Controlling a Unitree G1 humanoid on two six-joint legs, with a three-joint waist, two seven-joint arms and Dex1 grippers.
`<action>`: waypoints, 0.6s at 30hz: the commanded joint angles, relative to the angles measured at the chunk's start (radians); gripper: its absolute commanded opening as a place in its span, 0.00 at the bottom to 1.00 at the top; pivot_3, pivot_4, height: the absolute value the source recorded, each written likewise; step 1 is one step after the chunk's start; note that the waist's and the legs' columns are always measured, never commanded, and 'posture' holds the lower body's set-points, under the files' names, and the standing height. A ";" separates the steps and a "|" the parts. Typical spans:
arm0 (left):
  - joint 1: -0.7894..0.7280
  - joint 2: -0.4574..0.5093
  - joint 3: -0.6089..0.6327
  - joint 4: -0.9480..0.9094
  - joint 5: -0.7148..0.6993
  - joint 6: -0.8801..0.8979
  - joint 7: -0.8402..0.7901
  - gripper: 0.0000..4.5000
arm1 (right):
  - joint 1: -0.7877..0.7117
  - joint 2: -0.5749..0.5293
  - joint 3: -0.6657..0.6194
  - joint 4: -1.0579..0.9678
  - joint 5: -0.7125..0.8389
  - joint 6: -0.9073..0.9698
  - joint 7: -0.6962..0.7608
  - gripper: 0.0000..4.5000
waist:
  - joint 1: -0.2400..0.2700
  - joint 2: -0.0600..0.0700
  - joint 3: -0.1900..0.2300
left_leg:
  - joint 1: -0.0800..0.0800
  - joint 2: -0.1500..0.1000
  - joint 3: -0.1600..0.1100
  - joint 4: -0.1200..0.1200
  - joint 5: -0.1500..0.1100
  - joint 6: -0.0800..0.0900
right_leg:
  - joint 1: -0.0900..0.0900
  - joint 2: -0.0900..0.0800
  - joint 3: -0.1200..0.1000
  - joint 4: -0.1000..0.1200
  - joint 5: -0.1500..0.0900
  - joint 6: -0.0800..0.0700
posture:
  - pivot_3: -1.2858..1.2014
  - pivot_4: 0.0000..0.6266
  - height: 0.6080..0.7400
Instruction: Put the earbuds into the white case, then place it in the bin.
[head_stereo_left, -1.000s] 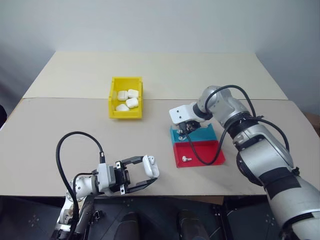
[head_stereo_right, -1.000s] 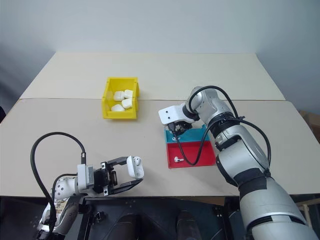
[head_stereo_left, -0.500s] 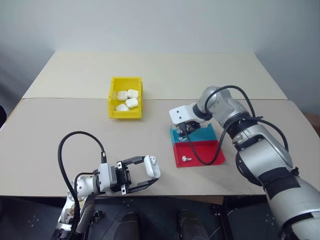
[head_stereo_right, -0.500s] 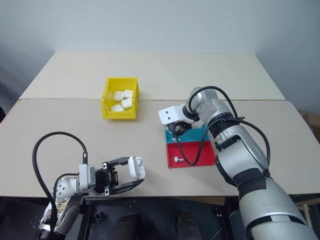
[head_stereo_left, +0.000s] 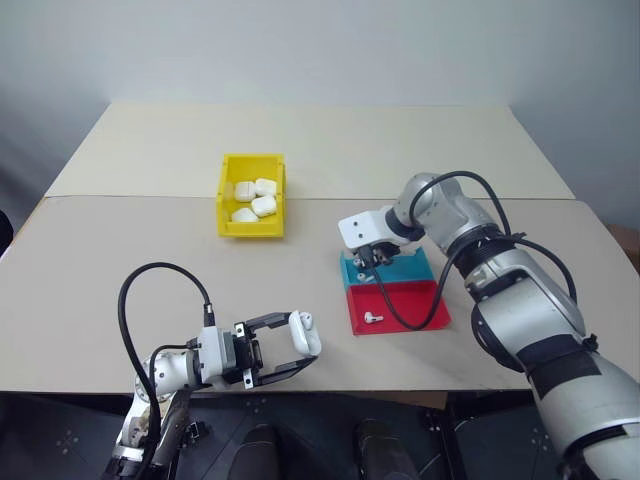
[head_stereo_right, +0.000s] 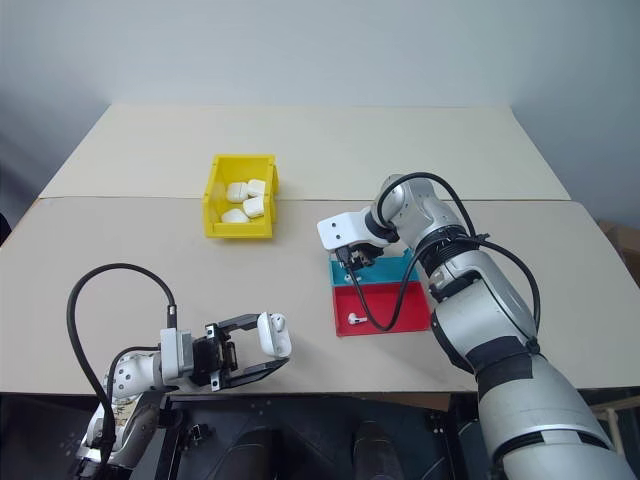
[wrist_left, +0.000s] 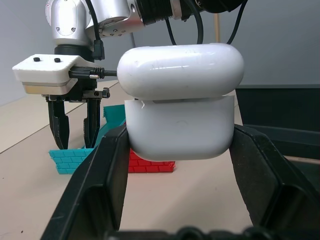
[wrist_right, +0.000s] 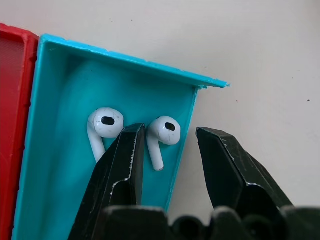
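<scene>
- Head views: your left gripper (head_stereo_left: 300, 350) sits low at the near table edge, forearm bent in, fingers pointing level toward the right. Its jaws are clamped on the case (head_stereo_left: 304, 333), held upright.
- Your right arm reaches forward and bends back inward; the right gripper (head_stereo_left: 368, 266) points steeply down over the blue tray (head_stereo_left: 412, 266). Its jaws stand partly apart, holding nothing you can make out here.
- The red tray (head_stereo_left: 415, 305) touches the blue tray's near side and holds one earbud (head_stereo_left: 372, 318). The bin (head_stereo_left: 227, 190) stands well apart at the table's middle, with several white cases inside.
- Left wrist view: the case (wrist_left: 180, 100) is pinched by its lower half between both fingers (wrist_left: 107, 175), lid wide open.
- Right wrist view: two earbuds (wrist_right: 162, 132) lie side by side in the blue tray's corner. One finger (wrist_right: 125, 165) stands between them, the other outside the wall.
- No readable writing anywhere.
</scene>
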 joint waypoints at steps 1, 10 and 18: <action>-0.007 0.001 -0.002 -0.016 -0.005 -0.031 0.005 0.61 | -0.005 -0.008 -0.014 -0.023 -0.007 -0.022 -0.002 0.46 | 0.000 0.000 0.000 | 0.000 0.000 0.000 0.000 0.000 0.000 | 0.000 0.000 0.000 0.000 0.000 0.000 | 0.52 0.24 1.00; -0.014 0.001 -0.007 -0.010 0.001 -0.032 0.012 0.61 | 0.006 -0.012 -0.017 -0.033 -0.013 -0.021 0.003 0.38 | 0.000 0.000 0.000 | 0.000 0.000 0.000 0.000 0.000 0.000 | 0.000 0.000 0.000 0.000 0.000 0.000 | 0.52 0.24 1.00; -0.022 0.002 -0.008 -0.003 0.005 -0.037 0.016 0.61 | 0.004 -0.012 -0.019 -0.028 -0.014 -0.029 0.007 0.38 | 0.000 0.000 0.000 | 0.000 0.000 0.000 0.000 0.000 0.000 | 0.000 0.000 0.000 0.000 0.000 0.000 | 0.52 0.24 1.00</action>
